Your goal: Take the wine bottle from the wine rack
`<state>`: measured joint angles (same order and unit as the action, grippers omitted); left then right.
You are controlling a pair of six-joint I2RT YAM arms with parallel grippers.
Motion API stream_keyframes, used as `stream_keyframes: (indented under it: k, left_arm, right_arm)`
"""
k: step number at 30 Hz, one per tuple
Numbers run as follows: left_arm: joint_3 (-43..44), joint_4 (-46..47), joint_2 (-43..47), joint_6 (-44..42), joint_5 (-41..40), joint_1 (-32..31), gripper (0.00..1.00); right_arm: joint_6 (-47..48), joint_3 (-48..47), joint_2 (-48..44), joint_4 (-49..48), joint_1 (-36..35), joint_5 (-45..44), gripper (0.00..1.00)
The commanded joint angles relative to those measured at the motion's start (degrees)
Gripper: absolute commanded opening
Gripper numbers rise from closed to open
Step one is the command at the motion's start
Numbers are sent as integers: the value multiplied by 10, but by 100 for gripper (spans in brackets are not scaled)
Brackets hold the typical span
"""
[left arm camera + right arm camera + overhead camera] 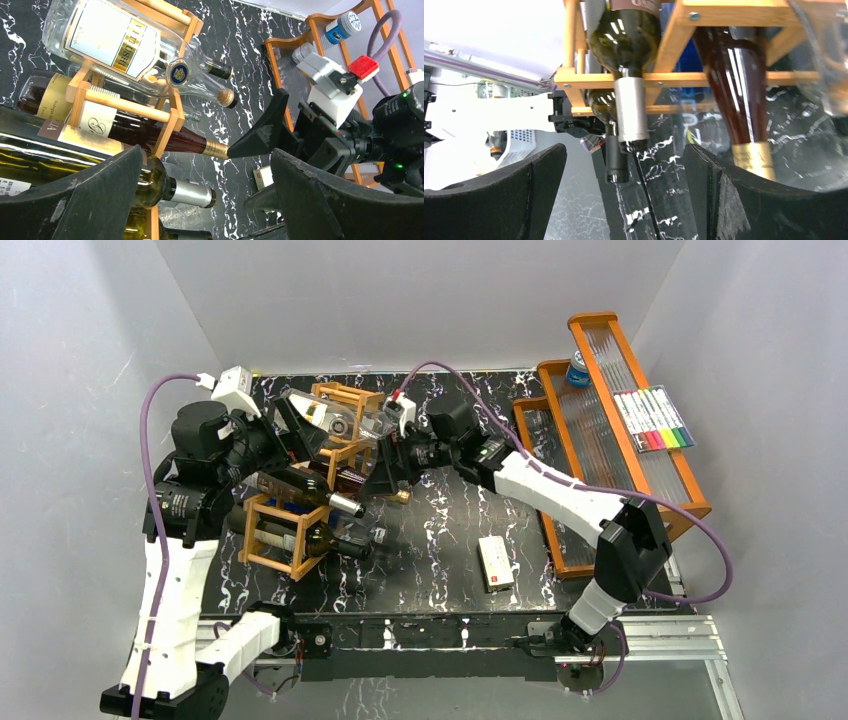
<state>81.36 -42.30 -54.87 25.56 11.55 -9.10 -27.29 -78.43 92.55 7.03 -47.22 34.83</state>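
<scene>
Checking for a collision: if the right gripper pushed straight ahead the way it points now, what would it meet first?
Probably the gold-foiled bottle neck, in line with one finger; the silver-foiled neck sits between the open jaws. Depth is unclear.

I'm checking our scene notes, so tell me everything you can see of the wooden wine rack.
The wine rack is an orange-brown lattice of thin square wooden bars, screwed at the joints, forming open cube cells. It stands on the black marbled table, left of centre. Dark bottles lie in its cells, necks poking out; a clear bottle lies tilted at its top. The right gripper hangs open before the necks, not touching the frame.
</scene>
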Motion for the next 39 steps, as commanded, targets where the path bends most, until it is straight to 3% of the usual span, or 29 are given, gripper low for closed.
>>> stream_keyframes:
  k: [1,10,15,24,39]
  left_arm:
    - [19,-4,4,6,2,3,98]
    - [16,-4,7,13,12,2,98]
    - [13,-4,11,14,12,2,98]
    - [13,-6,15,12,9,3,98]
    - [13,-12,20,11,6,3,98]
  right_arm:
    - [-27,0,25,-97,-29,24,98]
    - [-55,-35,116,-147,-68,40,91]
    - [-67,-59,151,-154,-73,60,80]
    - [-92,-52,162,-203,-79,53,74]
    - [-125,-61,180,-245,-80,71,53]
